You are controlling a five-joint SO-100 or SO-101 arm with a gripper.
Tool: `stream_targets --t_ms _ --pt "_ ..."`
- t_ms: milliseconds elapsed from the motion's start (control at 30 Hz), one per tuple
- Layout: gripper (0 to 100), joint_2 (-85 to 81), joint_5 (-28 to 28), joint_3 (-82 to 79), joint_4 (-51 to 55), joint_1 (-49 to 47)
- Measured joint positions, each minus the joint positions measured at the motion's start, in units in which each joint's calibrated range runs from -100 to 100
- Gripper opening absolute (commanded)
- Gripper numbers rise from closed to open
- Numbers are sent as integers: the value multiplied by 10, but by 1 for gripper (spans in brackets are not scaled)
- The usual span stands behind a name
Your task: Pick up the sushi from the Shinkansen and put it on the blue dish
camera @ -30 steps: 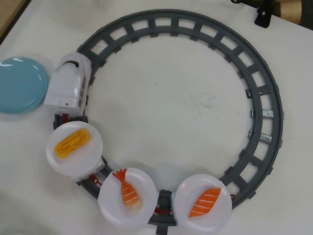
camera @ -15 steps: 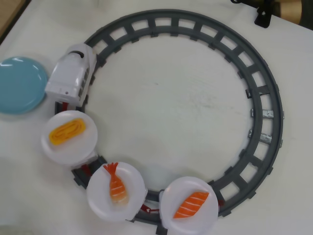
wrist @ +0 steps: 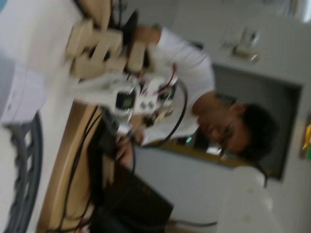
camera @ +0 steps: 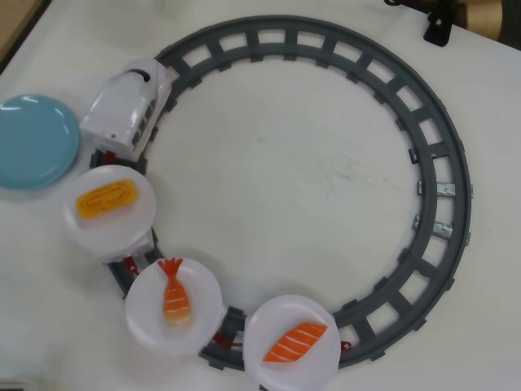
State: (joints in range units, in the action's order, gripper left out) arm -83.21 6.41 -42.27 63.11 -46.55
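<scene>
In the overhead view the yellow egg sushi (camera: 107,198) lies on the first white plate (camera: 85,232) behind the white Shinkansen (camera: 126,106), at the left of the grey ring track (camera: 444,163). The blue dish (camera: 32,140) sits empty on the table just left of the train, outside the track. My gripper does not show in the overhead view. The wrist view is blurred and points sideways across the table. A pale shape (wrist: 248,199) at its lower right may be part of the gripper, and its jaws cannot be made out.
A shrimp piece (camera: 175,300) and a salmon piece (camera: 295,343) lie on the two plates further back on the train. A black mount (camera: 438,24) stands at the top right. The wrist view shows a person (wrist: 233,131), a beige arm (wrist: 102,43) and cables.
</scene>
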Motion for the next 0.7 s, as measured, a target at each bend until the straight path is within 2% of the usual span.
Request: stream_targets --t_ms 300,500,700 --pt "30 374 0 191 11 93" --pt "30 613 22 357 127 107" --pt "30 738 34 510 232 114"
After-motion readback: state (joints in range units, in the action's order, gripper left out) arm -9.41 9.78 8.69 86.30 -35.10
